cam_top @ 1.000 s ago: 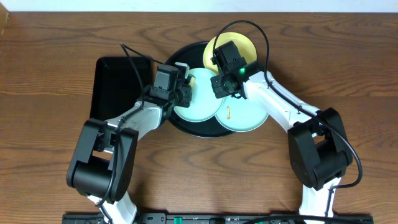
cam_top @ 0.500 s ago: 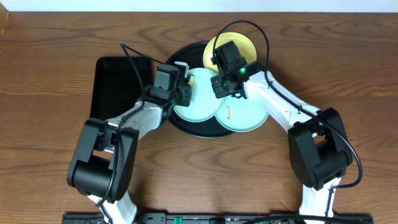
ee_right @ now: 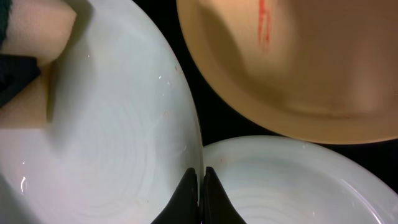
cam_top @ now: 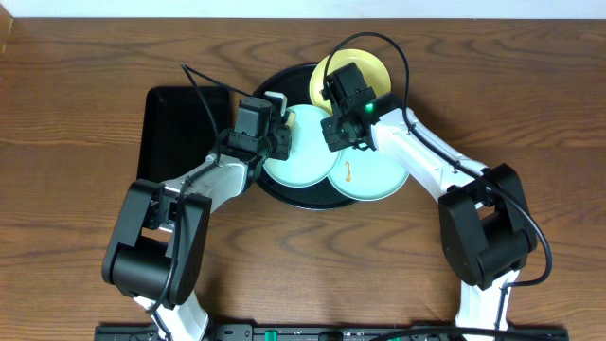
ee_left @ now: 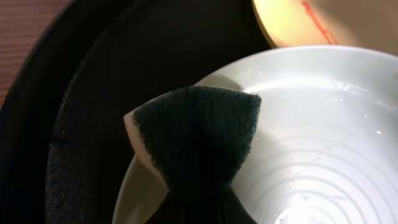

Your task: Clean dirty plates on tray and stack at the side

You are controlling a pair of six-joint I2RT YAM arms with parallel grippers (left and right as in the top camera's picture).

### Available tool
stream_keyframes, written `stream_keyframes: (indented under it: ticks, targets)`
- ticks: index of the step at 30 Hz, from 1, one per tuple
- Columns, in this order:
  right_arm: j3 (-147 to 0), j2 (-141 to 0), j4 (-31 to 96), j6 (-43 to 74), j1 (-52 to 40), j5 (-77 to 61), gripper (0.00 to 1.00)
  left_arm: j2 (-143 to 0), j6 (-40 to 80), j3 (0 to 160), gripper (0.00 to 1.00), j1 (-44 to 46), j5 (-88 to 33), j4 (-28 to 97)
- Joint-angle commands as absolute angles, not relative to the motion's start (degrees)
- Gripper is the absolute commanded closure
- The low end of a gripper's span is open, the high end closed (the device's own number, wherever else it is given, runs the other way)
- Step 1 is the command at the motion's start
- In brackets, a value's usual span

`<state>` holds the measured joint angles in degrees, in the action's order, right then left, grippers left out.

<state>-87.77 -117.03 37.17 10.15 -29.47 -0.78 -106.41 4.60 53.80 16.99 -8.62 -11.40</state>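
Two arms work over the round black tray (ee_left: 93,93) at mid-table, where all three dirty plates sit crowded together: the yellow plate (cam_top: 365,68) on the far side, the left mint plate (cam_top: 305,152) in the middle, and the right mint plate (cam_top: 374,175) nearest, an orange smear (cam_top: 348,172) on its face. The left gripper (cam_top: 279,121) is clamped on a sponge (ee_left: 199,137), green scouring side up, held at the left mint plate's far-left rim. The right gripper (ee_right: 200,186) has its jaws nipped thin on that same plate's right rim, where it meets the right mint plate.

We judge the plates stiff, light and glossy, and the sheen on the left mint plate suggests a slick face that offers no purchase. The raised rim is the place to take hold, with a firm edge-on pinch. They may chip or skate on the smooth tray if pushed sideways. The sponge looks soft and squashes in the jaws, so it wants steady downward pressure.
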Motion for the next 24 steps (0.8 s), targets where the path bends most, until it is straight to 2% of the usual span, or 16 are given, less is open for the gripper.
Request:
stream_keyframes:
  ticks: [1, 14, 24]
  targets:
    - [-88.8, -114.8, 38.1, 8.7, -29.7, -3.3, 0.99, -107.5, 4.1, 53.1, 0.92, 16.8, -7.8, -11.7]
    - [-88.8, -114.8, 38.6, 8.4, -29.6, -3.3, 0.99, -111.6, 4.1, 53.1, 0.92, 16.8, -7.8, -14.7]
    - [-88.8, -114.8, 38.6, 6.9, -29.6, -3.3, 0.99, -107.3, 4.0, 53.1, 0.92, 16.7, -6.6, -21.8]
